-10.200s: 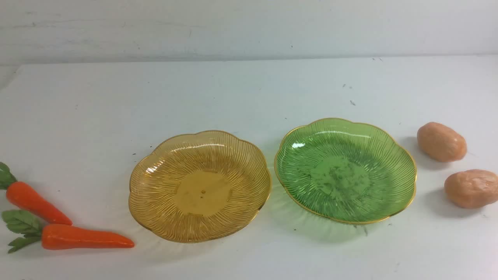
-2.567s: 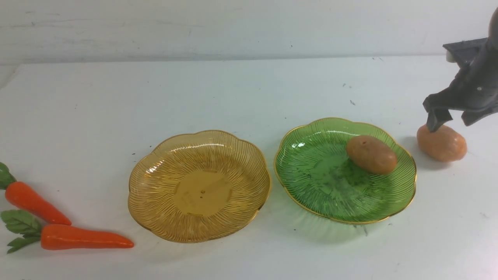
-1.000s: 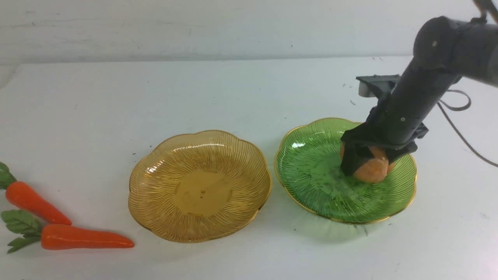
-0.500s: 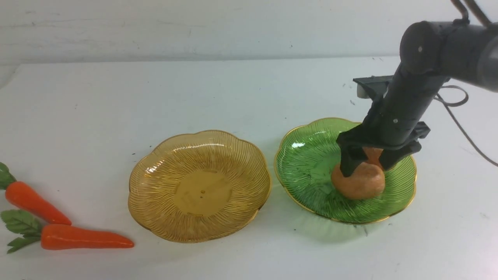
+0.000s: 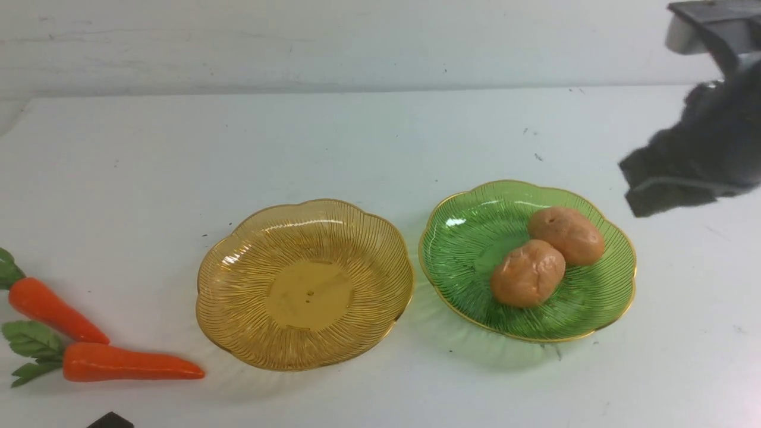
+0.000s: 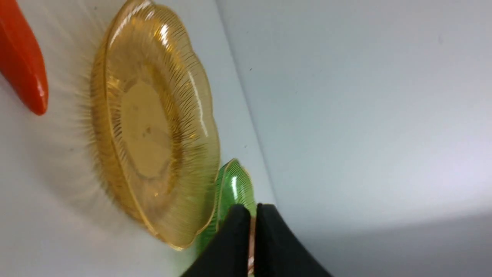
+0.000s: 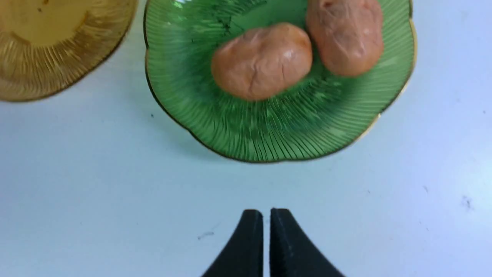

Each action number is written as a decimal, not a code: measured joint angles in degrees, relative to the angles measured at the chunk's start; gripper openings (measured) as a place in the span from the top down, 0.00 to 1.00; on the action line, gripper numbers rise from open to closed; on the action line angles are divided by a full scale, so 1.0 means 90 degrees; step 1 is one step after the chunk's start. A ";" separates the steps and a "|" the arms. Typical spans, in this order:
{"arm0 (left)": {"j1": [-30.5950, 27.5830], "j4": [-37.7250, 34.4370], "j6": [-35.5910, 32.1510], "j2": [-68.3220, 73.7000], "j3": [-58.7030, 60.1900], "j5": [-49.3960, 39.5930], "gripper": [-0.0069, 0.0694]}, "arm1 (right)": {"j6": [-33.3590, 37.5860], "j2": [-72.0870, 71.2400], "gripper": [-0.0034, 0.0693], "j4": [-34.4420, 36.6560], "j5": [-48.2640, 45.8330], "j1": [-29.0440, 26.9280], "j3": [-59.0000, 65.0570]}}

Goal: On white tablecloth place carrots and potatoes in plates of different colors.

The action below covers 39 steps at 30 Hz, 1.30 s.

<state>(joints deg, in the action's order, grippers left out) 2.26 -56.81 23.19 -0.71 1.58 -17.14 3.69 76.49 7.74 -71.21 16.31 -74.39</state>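
Observation:
Two tan potatoes [image 5: 527, 273] [image 5: 566, 235] lie touching each other in the green plate [image 5: 464, 279]; the right wrist view shows both potatoes [image 7: 261, 60] [image 7: 346, 34] on that green plate [image 7: 276, 130]. The amber plate [image 5: 238, 297] left of it holds nothing. Two orange carrots [image 5: 128, 362] [image 5: 50, 308] with green tops rest on the white tablecloth [image 5: 357, 137] at the far left. My right gripper [image 7: 266, 212] is shut and empty, raised off to the right of the green plate. My left gripper [image 6: 251, 207] is shut, empty, low near the front left.
A carrot tip [image 6: 23, 65], the amber plate [image 6: 153, 127] and a sliver of the green plate [image 6: 234, 184] show in the left wrist view. Small dark specks dot the cloth. A pale wall runs behind the table's far edge.
My right gripper let go of the second potato in the green plate, lifted away to the right and closed. A dark corner of the left arm now shows at the bottom edge.

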 joint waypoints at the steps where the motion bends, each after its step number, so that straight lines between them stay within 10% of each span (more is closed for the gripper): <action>1: 0.0000 -0.0085 -0.0009 0.0000 0.0000 0.0123 0.90 | 0.0005 -0.0251 0.92 -0.0069 -0.0006 0.0000 0.0214; 9: 0.0015 -0.0466 -0.2577 0.0361 -0.0651 0.2369 0.91 | 0.0006 -0.2256 0.97 -0.0579 0.1258 0.0000 0.2276; 16: 0.0020 -0.1490 -0.5216 0.2720 -0.2088 0.1266 0.91 | 0.0006 -0.2782 0.97 -0.0599 0.1797 0.0000 0.3007; 21: 0.0020 -0.1356 -0.5750 0.4515 -0.2888 -0.0330 0.91 | -0.0019 -0.2781 0.97 -0.0486 0.1446 0.0000 0.3150; 24: -0.0009 -0.0718 -0.5460 0.5528 -0.3440 -0.0970 0.91 | -0.0019 -0.2782 0.97 -0.0423 0.1097 0.0000 0.3157; 34: -0.0562 0.5994 -0.1225 0.8226 -0.6751 -0.4126 0.91 | -0.0019 -0.2782 0.97 -0.0555 0.1133 0.0000 0.3157; 39: -0.0569 0.7689 0.0341 0.8761 -0.6993 -0.4583 0.91 | -0.0019 -0.2782 0.97 -0.0555 0.1297 0.0000 0.3157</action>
<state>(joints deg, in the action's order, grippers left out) -2.86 12.39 26.26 78.14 -61.35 -58.39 3.52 51.46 2.74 -59.53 16.31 -45.97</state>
